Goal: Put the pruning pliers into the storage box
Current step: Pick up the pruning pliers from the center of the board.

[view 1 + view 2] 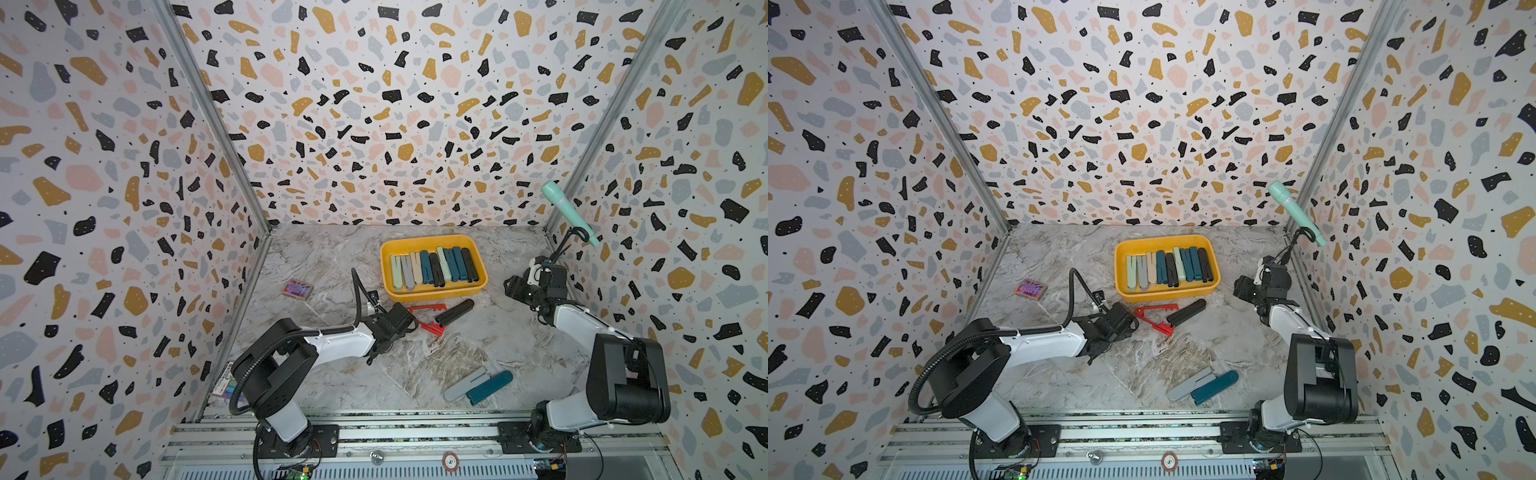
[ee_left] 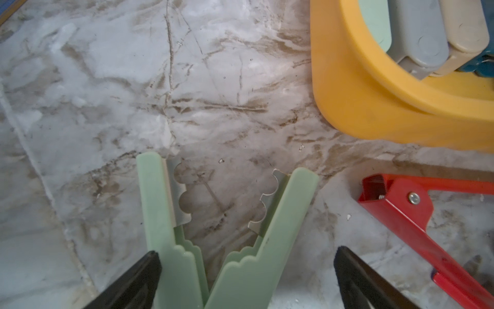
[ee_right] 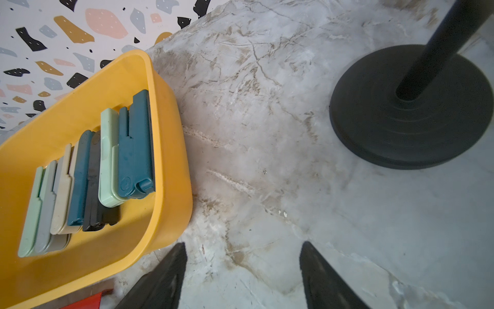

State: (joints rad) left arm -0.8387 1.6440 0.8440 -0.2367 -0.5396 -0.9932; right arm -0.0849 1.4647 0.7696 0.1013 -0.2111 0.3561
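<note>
Only the left wrist view shows the mint-green plastic pruning pliers (image 2: 283, 211), splayed in a V over the marble-patterned tabletop (image 2: 107, 107), with scalloped metal blades along their inner edges; in both top views the left arm's wrist hides them. The left gripper (image 2: 246, 250) is released, its black fingers spread wide: one lies against a mint arm, the other stands apart from the tool. Just beside them the red plastic pliers (image 2: 395, 198) lie open on the table, a bright screw at the hinge. A top view shows the closed black pliers (image 1: 455, 312) next to the red ones, in front of the shallow yellow plastic storage box (image 1: 432, 294). The right wrist view looks into that box at a row of closed pliers (image 3: 80, 174) in mint, grey, beige, teal and black, lying side by side; a round embossed mark near one teal hinge is too faint to read. It also shows the ridged black disc base (image 3: 411, 107) of the stand, while the top views show the mint-green microphone (image 1: 569, 212) above it. The right gripper (image 3: 243, 244) is unclenched, nothing between its fingers, over bare table beside the box. Near the front edge the grey pliers (image 1: 465, 384) and the dark teal pliers (image 1: 490, 387) lie touching. The small purple patterned card box (image 1: 297, 289) lies well apart, its print unreadable
</note>
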